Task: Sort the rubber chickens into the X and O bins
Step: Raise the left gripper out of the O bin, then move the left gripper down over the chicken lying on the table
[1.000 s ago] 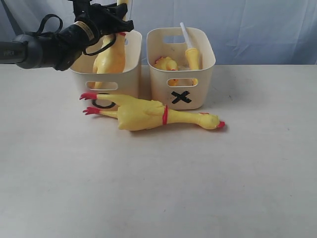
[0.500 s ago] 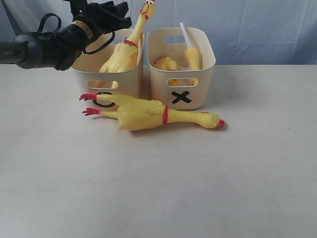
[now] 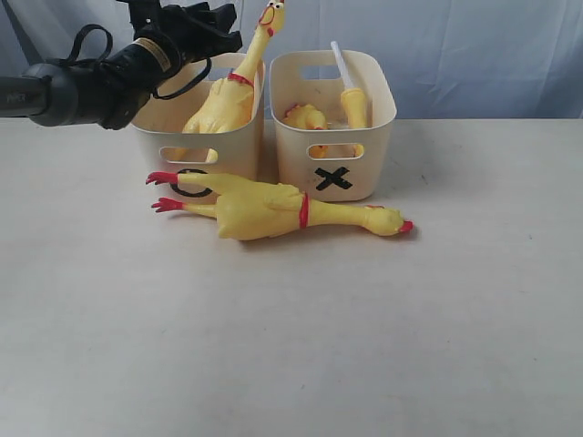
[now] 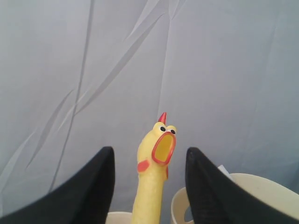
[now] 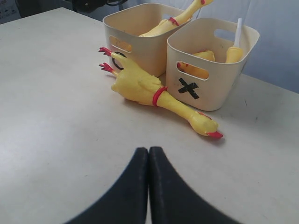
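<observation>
Dropping free, chicken now leans inside O bin.

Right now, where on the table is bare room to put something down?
The wide stretch of table in front of the lying chicken is bare, and so is the part right of the X bin. It is crowded where that chicken lies close before the O bin and X bin.

Left arm: black, reaching in from the desk's left side toward its far edge, held above the surface.
Left gripper: fingers spread wide, gripping nothing.
Right gripper: fingers pressed flat together, empty, angled down over the desk.
</observation>
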You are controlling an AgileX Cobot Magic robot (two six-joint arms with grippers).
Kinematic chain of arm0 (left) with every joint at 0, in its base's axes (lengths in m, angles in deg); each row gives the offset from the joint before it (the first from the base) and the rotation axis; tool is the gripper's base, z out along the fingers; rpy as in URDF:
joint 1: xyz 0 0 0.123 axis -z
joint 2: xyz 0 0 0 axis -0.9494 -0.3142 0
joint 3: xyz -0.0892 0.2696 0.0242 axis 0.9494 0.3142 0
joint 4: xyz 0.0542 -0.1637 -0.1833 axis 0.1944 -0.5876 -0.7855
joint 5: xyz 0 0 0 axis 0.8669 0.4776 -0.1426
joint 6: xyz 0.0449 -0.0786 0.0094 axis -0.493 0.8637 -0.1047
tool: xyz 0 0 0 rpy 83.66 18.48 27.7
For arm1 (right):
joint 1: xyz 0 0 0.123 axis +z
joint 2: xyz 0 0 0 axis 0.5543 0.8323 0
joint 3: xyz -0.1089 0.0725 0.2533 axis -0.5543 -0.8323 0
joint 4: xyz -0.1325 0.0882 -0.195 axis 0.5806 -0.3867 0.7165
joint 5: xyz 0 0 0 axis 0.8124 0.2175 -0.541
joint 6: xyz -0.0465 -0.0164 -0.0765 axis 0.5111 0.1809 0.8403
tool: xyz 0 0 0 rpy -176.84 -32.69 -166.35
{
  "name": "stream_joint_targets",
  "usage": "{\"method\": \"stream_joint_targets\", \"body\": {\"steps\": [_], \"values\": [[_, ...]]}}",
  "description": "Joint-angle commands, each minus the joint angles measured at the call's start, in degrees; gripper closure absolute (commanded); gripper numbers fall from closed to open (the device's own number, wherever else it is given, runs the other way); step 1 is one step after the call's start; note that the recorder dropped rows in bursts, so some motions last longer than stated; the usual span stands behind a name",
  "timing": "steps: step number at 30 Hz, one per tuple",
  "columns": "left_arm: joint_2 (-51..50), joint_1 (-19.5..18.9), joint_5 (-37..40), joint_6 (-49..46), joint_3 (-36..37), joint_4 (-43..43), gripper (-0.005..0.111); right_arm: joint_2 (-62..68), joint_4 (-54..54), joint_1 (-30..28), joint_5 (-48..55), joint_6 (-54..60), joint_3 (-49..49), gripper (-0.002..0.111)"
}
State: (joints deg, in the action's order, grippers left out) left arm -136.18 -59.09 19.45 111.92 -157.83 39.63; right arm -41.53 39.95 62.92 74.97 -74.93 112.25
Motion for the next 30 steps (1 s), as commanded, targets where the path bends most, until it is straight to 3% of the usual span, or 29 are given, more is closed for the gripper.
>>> {"method": "stream_joint_targets", "body": {"steps": [1,18,22,24,27,30], "values": [[0.28,0.09,0.12,0.09,-0.13,-0.61,0.061,-0.36,0.07,-0.13,-0.81,-0.07,-0.23,0.108],[6.12,0.09,2.17,0.09,-0.13,3.71,0.061,-0.36,0.17,-0.13,-0.81,-0.07,-0.23,0.108],[8.41,0.09,5.6,0.29,-0.13,6.56,0.061,-0.36,0.29,-0.13,-0.81,-0.07,-0.23,0.108],[9.96,0.09,9.24,1.24,-0.13,10.32,0.061,-0.36,0.29,-0.13,-0.81,-0.07,-0.23,0.108],[13.96,0.09,15.86,13.46,0.12,25.89,0.064,-0.36,0.3,-0.13,-1.02,-0.07,-0.23,0.108],[17.35,-0.04,16.64,24.57,1.4,40.54,0.069,-0.36,0.3,-0.13,-1.58,-0.07,-0.23,0.108]]}}
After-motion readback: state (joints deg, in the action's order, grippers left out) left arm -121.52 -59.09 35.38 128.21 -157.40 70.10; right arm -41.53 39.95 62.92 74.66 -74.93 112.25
